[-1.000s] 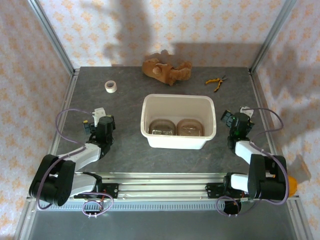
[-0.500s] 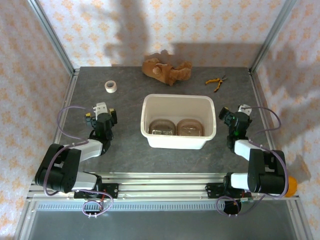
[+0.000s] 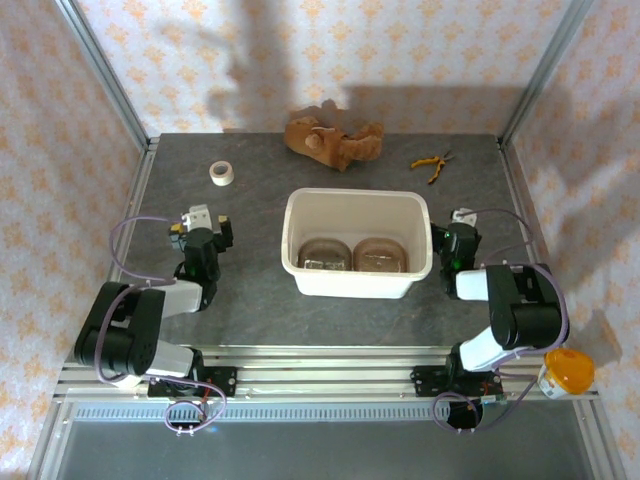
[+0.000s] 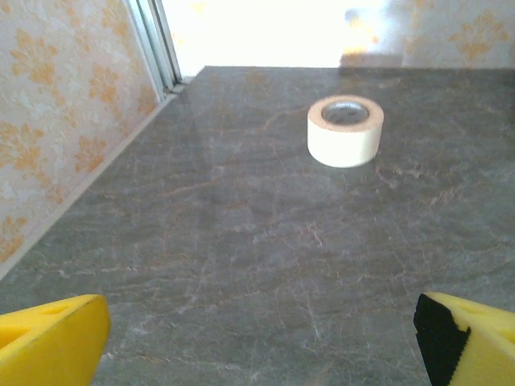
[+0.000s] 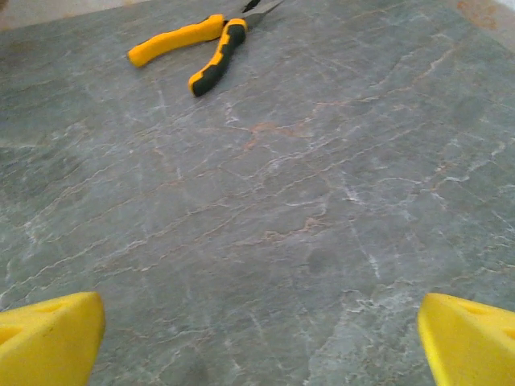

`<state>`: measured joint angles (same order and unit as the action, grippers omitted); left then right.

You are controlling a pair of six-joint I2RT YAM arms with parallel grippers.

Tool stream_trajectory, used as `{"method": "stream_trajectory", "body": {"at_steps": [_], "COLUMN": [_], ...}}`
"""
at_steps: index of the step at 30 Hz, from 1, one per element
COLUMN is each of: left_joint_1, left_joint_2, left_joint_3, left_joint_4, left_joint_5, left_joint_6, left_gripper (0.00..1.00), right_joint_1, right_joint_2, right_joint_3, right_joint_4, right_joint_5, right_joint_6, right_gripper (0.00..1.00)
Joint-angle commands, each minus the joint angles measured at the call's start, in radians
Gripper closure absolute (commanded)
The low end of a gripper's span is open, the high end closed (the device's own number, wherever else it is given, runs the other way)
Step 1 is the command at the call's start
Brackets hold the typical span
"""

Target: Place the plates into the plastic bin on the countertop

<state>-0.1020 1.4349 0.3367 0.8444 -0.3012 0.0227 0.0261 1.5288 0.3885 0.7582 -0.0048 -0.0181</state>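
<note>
The cream-white plastic bin (image 3: pixel 356 206) stands at the middle of the dark grey countertop (image 3: pixel 260 300). Inside it lie two transparent brownish plates, one on the left (image 3: pixel 324 254) and one on the right (image 3: pixel 381 254). My left gripper (image 3: pixel 199 226) hovers low over the countertop left of the bin, open, with bare stone between its yellow fingertips (image 4: pixel 56 342). My right gripper (image 3: pixel 455 235) sits just right of the bin, open and empty, its yellow fingertips (image 5: pixel 471 338) wide apart over bare stone (image 5: pixel 265 241).
A white tape roll (image 3: pixel 222 173) (image 4: pixel 346 130) lies ahead of the left gripper. Yellow-handled pliers (image 3: pixel 432 164) (image 5: pixel 205 44) lie at the back right. A brown plush teddy bear sits at the back edge. Aluminium rails (image 3: pixel 320 375) run along the front.
Both arms have shifted a little. The right gripper swung left toward the bin's right wall, and the left gripper moved slightly toward the back edge. The plates in the bin stayed put.
</note>
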Motion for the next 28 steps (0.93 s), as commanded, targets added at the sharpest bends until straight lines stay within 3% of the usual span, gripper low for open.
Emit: {"method": "stream_trajectory", "body": {"at_steps": [1, 8, 28], "left_joint_1": [0.020, 0.027, 0.027], "left_joint_2": [0.060, 0.108, 0.108], "left_joint_3": [0.009, -0.005, 0.018], "left_joint_4": [0.100, 0.186, 0.140], "left_joint_5": [0.022, 0.030, -0.009], "left_joint_6": [0.013, 0.014, -0.001], "left_gripper": [0.00, 0.00, 0.00], "right_joint_1": [0.001, 0.001, 0.000], "right_joint_2": [-0.003, -0.007, -0.006], "right_joint_3": [0.029, 0.035, 0.038], "right_joint_4": [0.026, 0.010, 0.006], "right_joint_5": [0.016, 0.012, 0.011], "right_joint_6": [-0.042, -0.041, -0.039], "right_gripper": [0.01, 0.01, 0.01]}}
